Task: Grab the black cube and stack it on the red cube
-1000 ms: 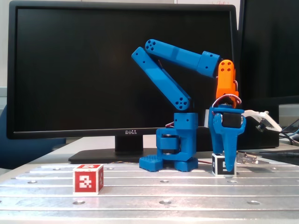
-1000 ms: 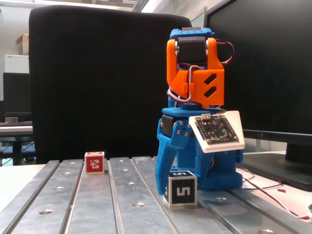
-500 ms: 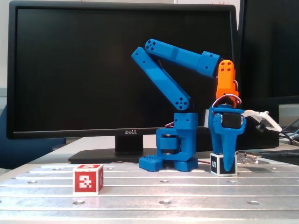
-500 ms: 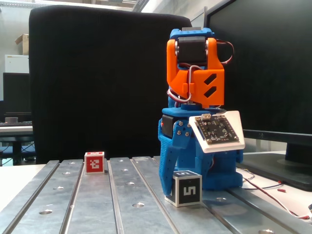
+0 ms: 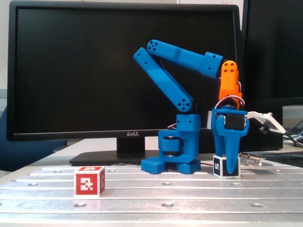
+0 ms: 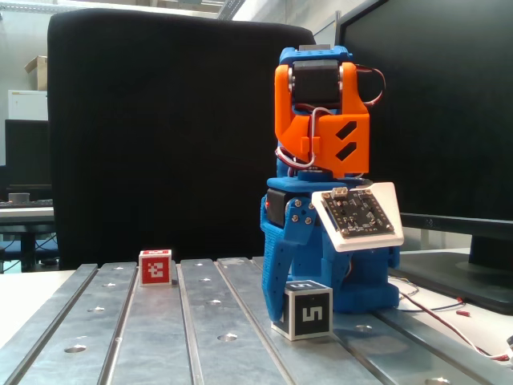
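Grasping is the step in hand; in a fixed view the gripper (image 5: 227, 171) is reaching straight down around the black cube (image 5: 218, 167), which is sitting on the slotted table (image 5: 189, 196) beside the arm's base (image 5: 176, 163), well apart from the red cube (image 5: 89, 181); in the other fixed view one finger (image 6: 273, 277) is pressing the black cube's (image 6: 305, 310) side, the far finger being hidden, so the claw is probably closing on it; squeezing squarely before lifting should be keeping the cube from twisting.
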Action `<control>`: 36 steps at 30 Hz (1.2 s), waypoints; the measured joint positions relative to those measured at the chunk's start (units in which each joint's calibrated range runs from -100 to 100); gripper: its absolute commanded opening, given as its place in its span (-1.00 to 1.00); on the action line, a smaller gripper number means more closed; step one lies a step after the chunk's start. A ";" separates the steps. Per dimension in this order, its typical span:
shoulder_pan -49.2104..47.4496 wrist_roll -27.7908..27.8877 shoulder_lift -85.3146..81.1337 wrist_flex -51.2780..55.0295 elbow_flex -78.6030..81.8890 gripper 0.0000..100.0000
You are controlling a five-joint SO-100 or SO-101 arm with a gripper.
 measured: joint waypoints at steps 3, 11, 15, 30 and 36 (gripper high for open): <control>0.00 0.00 0.00 0.00 -0.09 -0.63; 0.07 0.21 0.34 0.34 -0.82 -0.63; 0.07 0.21 0.34 1.80 -2.81 -0.63; 10.44 8.34 0.51 12.89 -18.75 -0.63; 16.67 13.64 0.51 18.74 -24.46 -0.63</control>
